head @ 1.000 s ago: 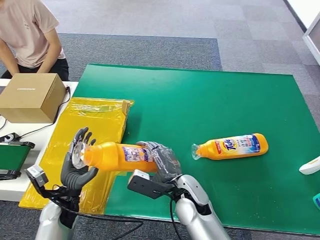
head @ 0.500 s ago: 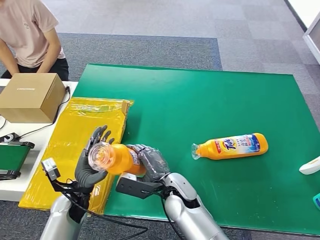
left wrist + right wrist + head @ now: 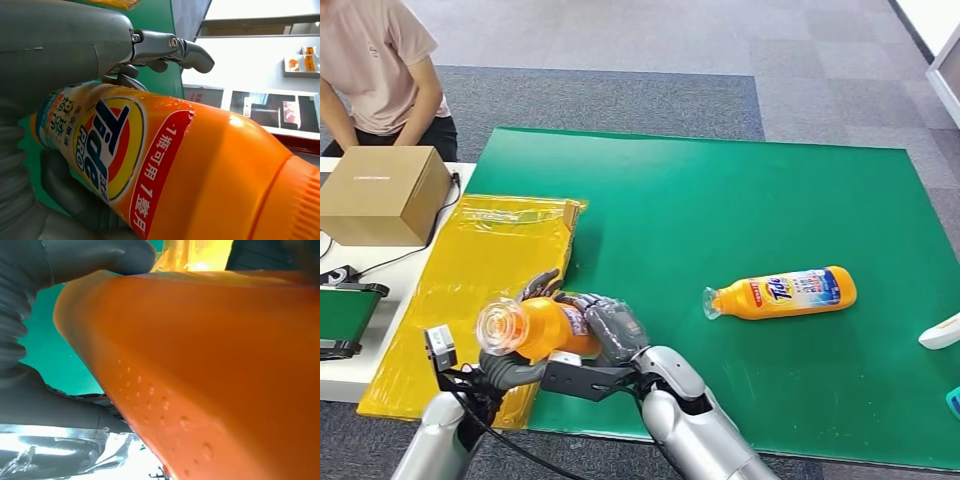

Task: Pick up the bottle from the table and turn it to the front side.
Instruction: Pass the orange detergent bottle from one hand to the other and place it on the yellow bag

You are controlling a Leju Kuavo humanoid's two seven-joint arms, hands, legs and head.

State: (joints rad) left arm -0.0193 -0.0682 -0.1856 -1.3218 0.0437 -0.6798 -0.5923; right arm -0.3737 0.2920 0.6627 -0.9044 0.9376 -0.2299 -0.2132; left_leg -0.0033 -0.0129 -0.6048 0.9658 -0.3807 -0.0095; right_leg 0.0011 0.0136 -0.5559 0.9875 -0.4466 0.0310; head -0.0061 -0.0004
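Note:
An orange Tide bottle (image 3: pixel 546 325) is held in the air over the near left corner of the green mat (image 3: pixel 697 200), its clear cap end pointing toward me. My right hand (image 3: pixel 616 328) grips its base end. My left hand (image 3: pixel 505 368) is open beside the neck end, fingers above and palm below. The left wrist view shows the Tide label side of the bottle (image 3: pixel 170 165) under that hand's outstretched fingers. In the right wrist view the plain orange wall of the bottle (image 3: pixel 211 365) lies against dark fingers (image 3: pixel 94 257). A second Tide bottle (image 3: pixel 780 293) lies on its side on the mat.
A yellow plastic bag (image 3: pixel 471 250) lies left of the mat, with a cardboard box (image 3: pixel 384 192) behind it. A person (image 3: pixel 380 70) sits at the far left. A white object (image 3: pixel 940 332) and a teal one (image 3: pixel 952 402) sit at the mat's right edge.
My left hand has moved right, still open, to the bottle's neck. The bottle has swung its cap end toward me, and my right arm has drawn it leftward.

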